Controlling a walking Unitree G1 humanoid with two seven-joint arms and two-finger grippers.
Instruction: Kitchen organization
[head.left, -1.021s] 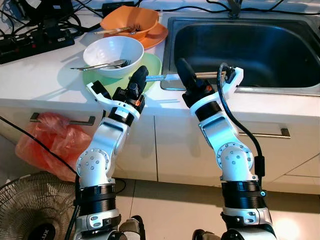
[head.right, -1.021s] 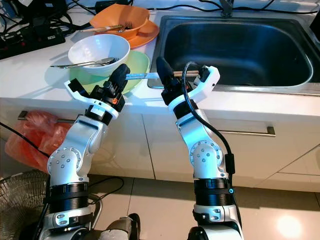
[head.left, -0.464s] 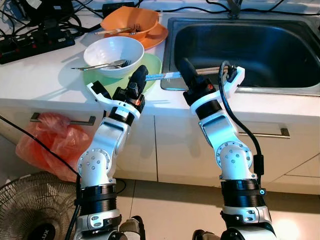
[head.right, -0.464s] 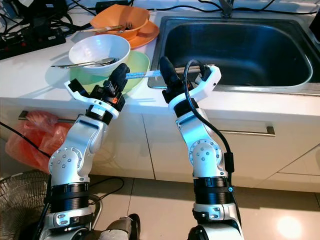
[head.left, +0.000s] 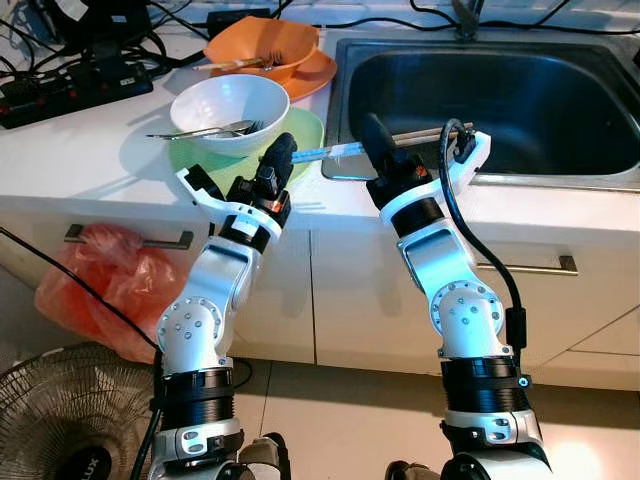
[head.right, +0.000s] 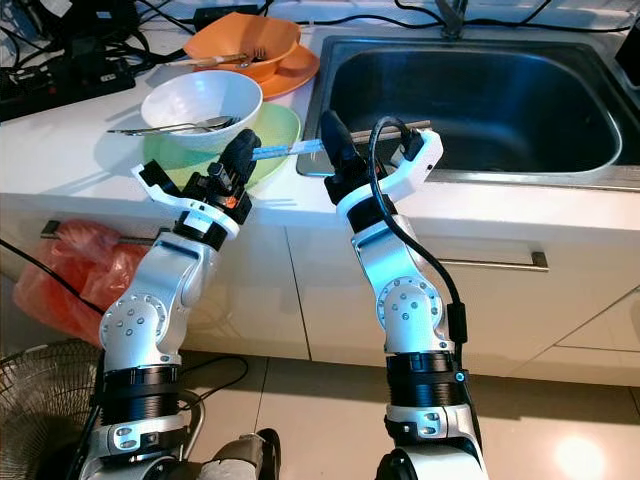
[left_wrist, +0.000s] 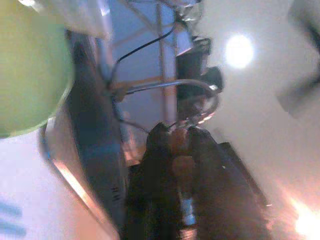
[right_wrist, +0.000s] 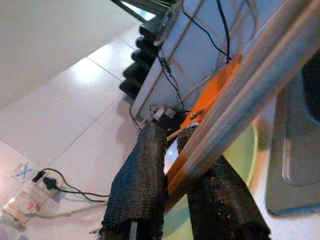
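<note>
The white surface (head.left: 90, 160) carries a green plate (head.left: 305, 128) under a white bowl (head.left: 228, 100), an orange plate (head.left: 318, 68) with an orange bowl (head.left: 262, 40), and a black power strip (head.left: 70, 92). A sink (head.left: 480, 100) is set into it.

On the counter (head.left: 90, 160), left of the sink (head.left: 500, 90), a bowl (head.left: 229, 108) with cutlery sits on a plate (head.left: 300, 135) — behind them, another bowl (head.left: 260, 45) rests on its own plate (head.left: 318, 68). A power strip (head.left: 70, 85) lies further left. Below the counter's left end hangs a plastic bag (head.left: 95, 285), a fan (head.left: 65, 415) on the floor before it.
</note>
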